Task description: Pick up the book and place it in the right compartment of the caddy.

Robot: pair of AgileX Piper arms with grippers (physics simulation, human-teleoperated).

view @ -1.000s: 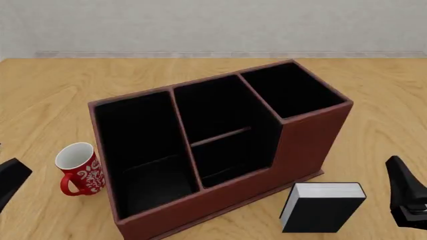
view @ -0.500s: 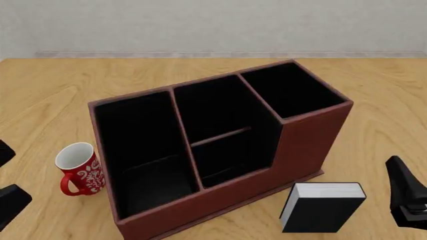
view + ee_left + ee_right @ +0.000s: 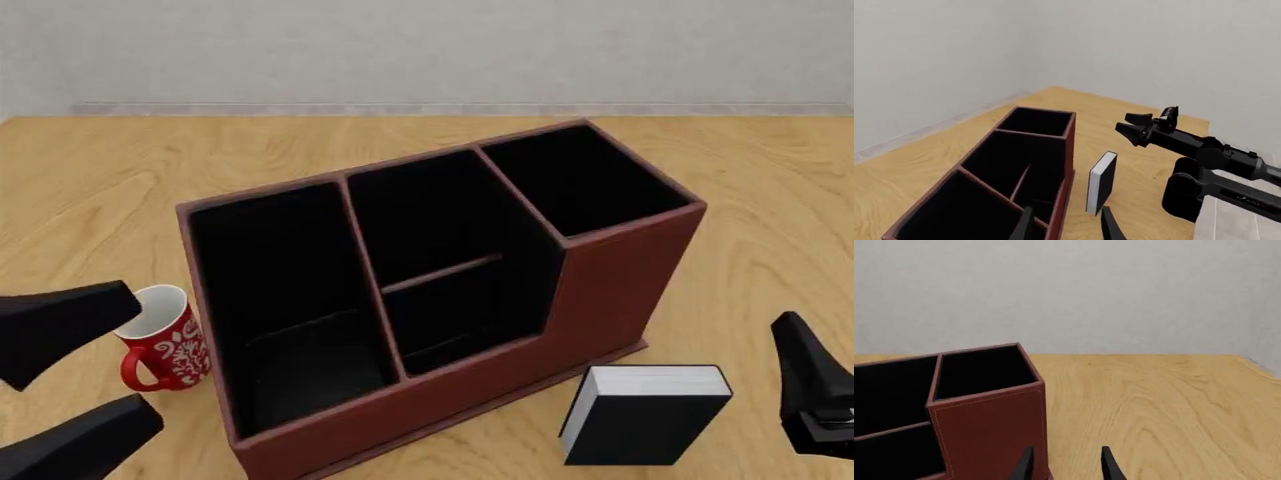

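The black book (image 3: 647, 415) stands upright on the table, just in front of the caddy's right end, white page edges up. It also shows in the left wrist view (image 3: 1102, 181). The red-brown caddy (image 3: 607, 290) stands mid-table. Its tall right compartment (image 3: 587, 180) holds nothing, as the right wrist view (image 3: 981, 369) shows too. My left gripper (image 3: 147, 358) is open at the front left, its fingers framing the mug. My right gripper (image 3: 805, 375) is open and holds nothing, just right of the book; its fingers (image 3: 1026, 465) are spread.
A small red-and-white mug (image 3: 160, 345) stands left of the caddy. The caddy's middle cell (image 3: 441, 250) has a cross divider, and the wide left cell (image 3: 280, 300) is black inside. The right arm (image 3: 1207, 152) crosses the left wrist view.
My left gripper has risen and moved right into the front view, and its open fingers now flank the mug. The right gripper, the book and the caddy have not moved.
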